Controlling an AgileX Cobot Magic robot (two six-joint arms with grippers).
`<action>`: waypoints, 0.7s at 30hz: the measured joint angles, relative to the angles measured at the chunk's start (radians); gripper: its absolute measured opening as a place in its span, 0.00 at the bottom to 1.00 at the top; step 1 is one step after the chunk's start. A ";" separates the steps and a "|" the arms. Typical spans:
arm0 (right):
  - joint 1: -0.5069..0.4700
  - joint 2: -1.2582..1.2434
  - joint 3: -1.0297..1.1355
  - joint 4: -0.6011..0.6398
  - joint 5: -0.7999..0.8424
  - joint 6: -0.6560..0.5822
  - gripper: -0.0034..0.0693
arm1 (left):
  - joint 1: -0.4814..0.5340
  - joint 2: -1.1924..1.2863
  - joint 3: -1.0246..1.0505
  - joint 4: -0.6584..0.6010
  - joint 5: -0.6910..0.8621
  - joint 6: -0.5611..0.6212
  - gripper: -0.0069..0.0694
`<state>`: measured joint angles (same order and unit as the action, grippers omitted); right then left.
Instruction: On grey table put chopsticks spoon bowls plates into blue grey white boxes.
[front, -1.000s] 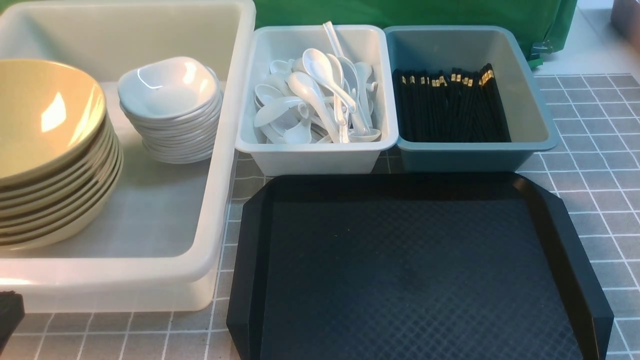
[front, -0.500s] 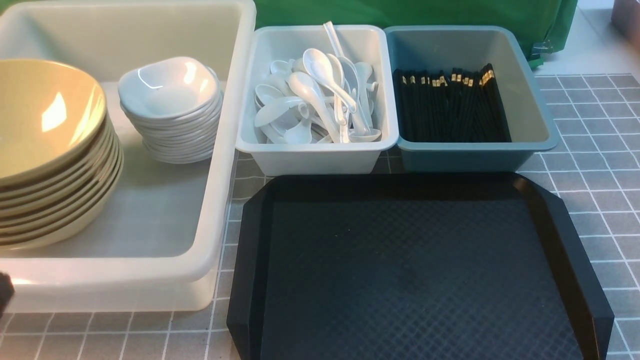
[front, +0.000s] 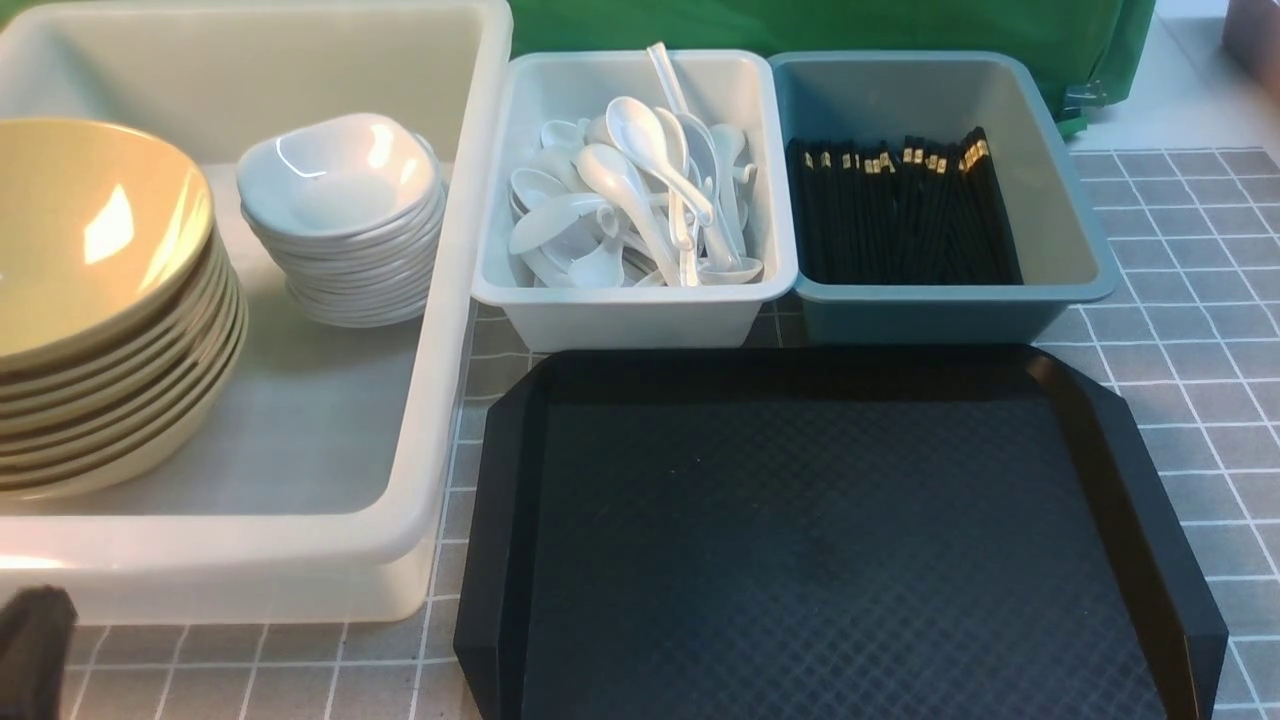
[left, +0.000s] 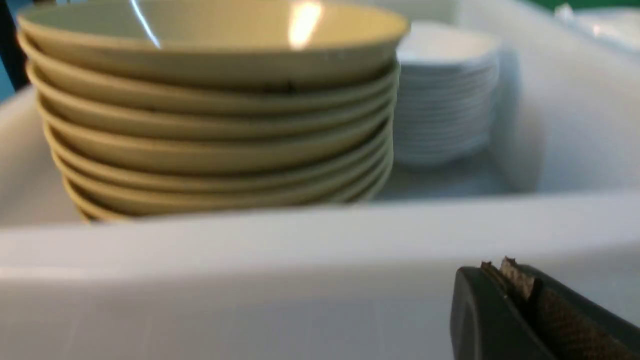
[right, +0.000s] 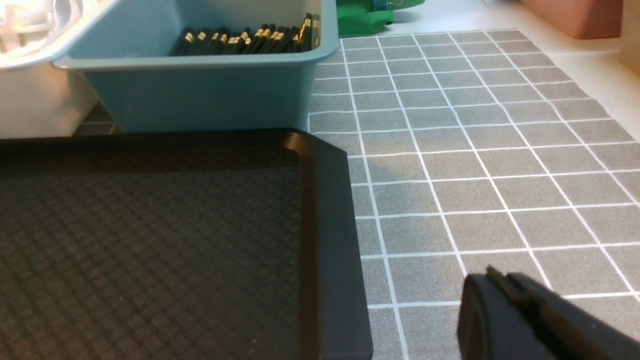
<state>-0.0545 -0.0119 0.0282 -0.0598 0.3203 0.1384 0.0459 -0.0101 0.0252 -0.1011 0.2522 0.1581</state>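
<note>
In the front view we judge the sorting finished, or very nearly. The black tray lies bare on the grey worktop, with nothing loose on either. The large translucent white tub holds a stack of olive-yellow bowls and, just beside it, a stack of small white plates. The pale grey-white box is heaped with white soup spoons, and the teal-blue box next to it holds the black chopsticks, laid side by side with their gold bands at the far end. A dark shape at the near left corner is probably the left claw; the right claw is out of this view. If anything follows, we reckon it is only parking the arms clear of the boxes.

In the left wrist view the left claw sits pressed together, gripping nothing, low outside the near wall of the tub, with the bowls and plates beyond.

In the right wrist view the right claw is closed and empty, above bare worktop just beside the tray's corner, the teal-blue box and its chopsticks further off.
</note>
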 joint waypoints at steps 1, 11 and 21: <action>0.000 0.000 0.000 0.000 0.000 0.000 0.13 | 0.001 0.000 0.000 0.000 0.007 0.000 0.08; 0.000 0.000 0.000 0.000 0.000 -0.001 0.13 | 0.002 0.000 0.000 0.002 0.059 -0.007 0.08; 0.000 0.000 0.000 0.000 0.000 -0.001 0.15 | 0.002 0.000 0.000 0.002 0.059 -0.007 0.08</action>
<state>-0.0545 -0.0119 0.0282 -0.0598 0.3203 0.1374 0.0482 -0.0101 0.0252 -0.0988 0.3107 0.1516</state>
